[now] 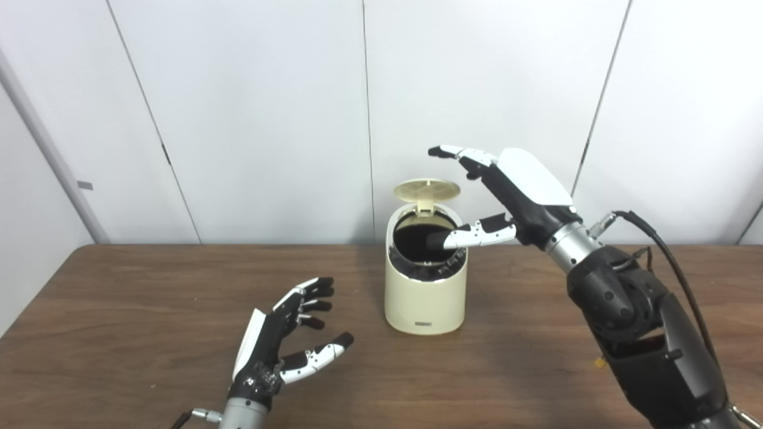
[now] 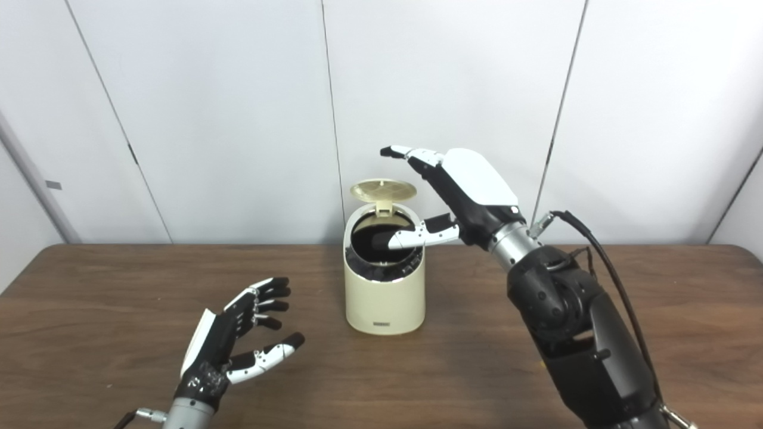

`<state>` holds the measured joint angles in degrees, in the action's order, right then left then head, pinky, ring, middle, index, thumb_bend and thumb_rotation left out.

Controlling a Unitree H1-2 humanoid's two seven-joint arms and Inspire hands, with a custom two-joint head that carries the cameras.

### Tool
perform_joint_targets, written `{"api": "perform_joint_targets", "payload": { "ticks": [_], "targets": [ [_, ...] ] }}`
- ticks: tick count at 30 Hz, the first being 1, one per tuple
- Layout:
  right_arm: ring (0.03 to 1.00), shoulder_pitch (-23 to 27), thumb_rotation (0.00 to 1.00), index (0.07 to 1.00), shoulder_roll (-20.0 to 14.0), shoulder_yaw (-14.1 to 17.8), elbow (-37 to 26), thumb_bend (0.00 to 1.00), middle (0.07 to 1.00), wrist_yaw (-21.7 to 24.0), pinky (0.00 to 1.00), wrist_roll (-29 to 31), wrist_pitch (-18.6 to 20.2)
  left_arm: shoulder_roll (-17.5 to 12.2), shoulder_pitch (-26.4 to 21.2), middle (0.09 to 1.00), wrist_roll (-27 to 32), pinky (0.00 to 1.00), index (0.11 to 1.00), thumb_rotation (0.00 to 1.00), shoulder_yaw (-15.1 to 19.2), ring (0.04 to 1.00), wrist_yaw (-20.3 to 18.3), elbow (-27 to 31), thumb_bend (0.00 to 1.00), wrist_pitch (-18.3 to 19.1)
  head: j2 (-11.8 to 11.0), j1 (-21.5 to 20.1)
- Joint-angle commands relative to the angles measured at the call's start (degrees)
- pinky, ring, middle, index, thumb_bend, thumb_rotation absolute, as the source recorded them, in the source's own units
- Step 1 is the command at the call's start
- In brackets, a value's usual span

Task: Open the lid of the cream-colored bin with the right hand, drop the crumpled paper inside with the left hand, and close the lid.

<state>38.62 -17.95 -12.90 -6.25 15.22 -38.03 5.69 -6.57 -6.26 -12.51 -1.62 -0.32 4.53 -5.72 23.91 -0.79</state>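
Note:
The cream-colored bin (image 1: pixel 424 292) stands upright mid-table with its round lid (image 1: pixel 427 189) flipped up at the back, showing a dark inside. My right hand (image 1: pixel 506 190) hovers open just right of and above the bin's mouth, fingers stretched out over the raised lid, thumb across the opening. My left hand (image 1: pixel 286 345) is open and empty, low over the table to the left of the bin. No crumpled paper shows in either view; the bin's inside is too dark to make out.
The brown wooden table (image 1: pixel 149 298) stretches wide on both sides of the bin. White wall panels (image 1: pixel 268 119) rise close behind the table's far edge. A black cable (image 1: pixel 667 256) loops off my right forearm.

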Motion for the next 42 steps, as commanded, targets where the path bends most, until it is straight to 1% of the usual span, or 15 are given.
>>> {"api": "perform_joint_targets", "payload": {
  "ticks": [1,4,7,10,12,13,18,22,27,32,36,41,42],
  "targets": [
    [0.922,3.31,0.65,0.869,-1.2,0.25,-1.38,0.74,0.877,0.27,0.78,-0.94,0.41,-0.37,-0.86,0.799,0.35,0.62,0.82,0.12,0.1,0.742,0.19,0.93,0.63,-1.39,0.03,-0.07],
    [0.951,3.72,0.65,0.873,-1.54,0.14,-0.42,0.74,0.881,0.59,0.83,-0.92,-0.45,-0.41,-0.91,0.796,0.23,0.62,0.818,0.11,-0.02,0.74,0.14,1.0,0.63,-1.52,0.1,0.12],
    [0.981,4.12,0.66,0.871,-1.86,-0.09,0.53,0.75,0.881,0.65,0.9,-1.01,-1.1,-0.48,-0.91,0.798,0.22,0.62,0.819,0.12,-0.18,0.742,-0.05,1.13,0.63,-1.57,0.28,0.38],
    [0.995,4.38,0.67,0.865,-2.44,-0.93,0.44,0.74,0.88,1.24,0.98,-2.24,-1.19,-0.4,-0.96,0.796,0.37,0.61,0.818,0.12,-0.25,0.739,-0.23,1.29,0.64,-1.2,0.28,0.38],
    [0.997,4.4,0.67,0.86,-2.64,-1.23,0.3,0.74,0.876,1.41,1.0,-2.71,-1.1,-0.37,-1.02,0.795,0.07,0.62,0.818,0.13,-0.28,0.737,-0.16,1.4,0.64,-0.87,0.28,0.38],
    [0.996,4.4,0.67,0.85,-2.7,-1.29,0.14,0.74,0.864,1.55,1.0,-2.86,-1.01,-0.38,-1.02,0.794,0.03,0.62,0.818,0.12,-0.28,0.738,-0.18,1.57,0.64,-0.67,0.67,0.46],
    [0.992,4.03,0.7,0.823,-3.12,-1.58,-0.9,0.74,0.842,3.05,1.0,-3.1,-0.43,-0.43,-1.19,0.792,0.9,0.61,0.816,0.12,-0.29,0.739,-0.72,2.06,0.64,-0.49,0.71,0.43],
    [0.972,3.68,0.71,0.793,-2.92,-1.5,-0.06,0.75,0.818,2.05,1.0,-2.36,-2.02,-0.47,-1.29,0.789,0.42,0.61,0.813,0.11,-0.39,0.736,-0.67,2.07,0.64,-0.63,0.94,0.66],
    [0.96,3.67,0.67,0.783,-2.67,-1.56,0.95,0.75,0.802,1.99,0.99,-1.71,-3.48,-0.19,-1.28,0.789,0.45,0.61,0.811,0.1,-0.49,0.739,-0.8,2.7,0.64,0.11,1.5,1.07],
    [0.951,3.54,0.65,0.781,-2.62,-1.98,1.0,0.74,0.798,2.31,0.99,-1.85,-3.6,-0.15,-1.49,0.789,-0.28,0.6,0.809,0.1,-0.64,0.739,-0.54,2.95,0.64,0.54,1.68,1.33],
    [0.937,3.2,0.63,0.773,-2.82,-2.33,0.78,0.75,0.789,2.07,0.95,-2.52,-3.83,-0.18,-1.61,0.788,-0.28,0.6,0.808,0.12,-0.76,0.733,-0.54,2.67,0.65,0.27,1.78,1.4],
    [0.927,2.57,0.63,0.768,-3.19,-2.77,0.01,0.75,0.782,2.42,0.92,-3.58,-4.36,-0.15,-1.74,0.792,-0.12,0.6,0.811,0.1,-0.85,0.74,-0.61,2.68,0.65,0.38,1.78,1.4],
    [0.916,2.34,0.61,0.764,-3.22,-2.83,-0.16,0.74,0.774,2.43,0.9,-3.63,-4.55,-0.16,-1.78,0.791,-0.34,0.6,0.809,0.1,-0.9,0.738,-0.52,2.68,0.65,0.31,1.78,1.4]
  ]
}}
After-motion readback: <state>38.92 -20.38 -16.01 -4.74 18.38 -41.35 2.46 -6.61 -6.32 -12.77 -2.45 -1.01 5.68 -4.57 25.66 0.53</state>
